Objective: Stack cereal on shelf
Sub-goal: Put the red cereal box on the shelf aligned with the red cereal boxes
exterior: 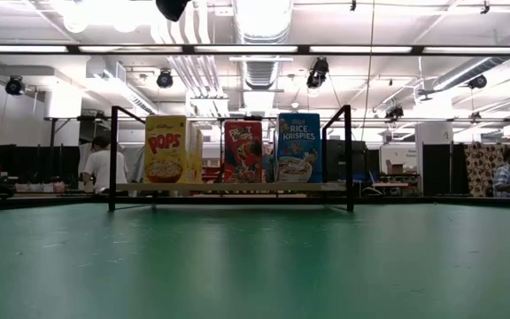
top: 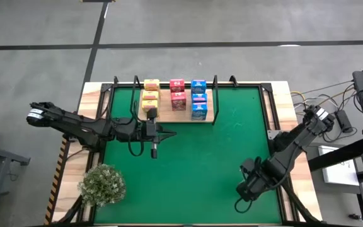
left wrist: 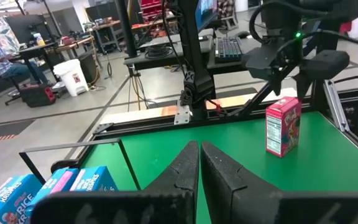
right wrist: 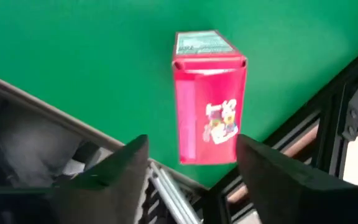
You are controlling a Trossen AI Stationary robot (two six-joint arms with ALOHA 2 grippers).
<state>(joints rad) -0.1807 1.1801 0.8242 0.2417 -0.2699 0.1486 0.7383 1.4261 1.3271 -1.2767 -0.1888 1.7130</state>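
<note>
Right gripper (right wrist: 191, 165) is low over the green mat (top: 219, 164) near its right front corner, fingers spread apart on either side of 1 pink-red cereal carton (right wrist: 209, 102) standing upright on the mat (not gripped). Left gripper (left wrist: 199, 163) is pressed shut, empty, just in front of the shelf (top: 175, 113). The shelf carries yellow, pink-red and blue cartons in 3 columns.

Cereal cartons (top: 176, 96) in rows on the shelf (top: 209, 113) at the mat's (top: 200, 164) far edge, plant (top: 103, 184) on the near-left corner.
</note>
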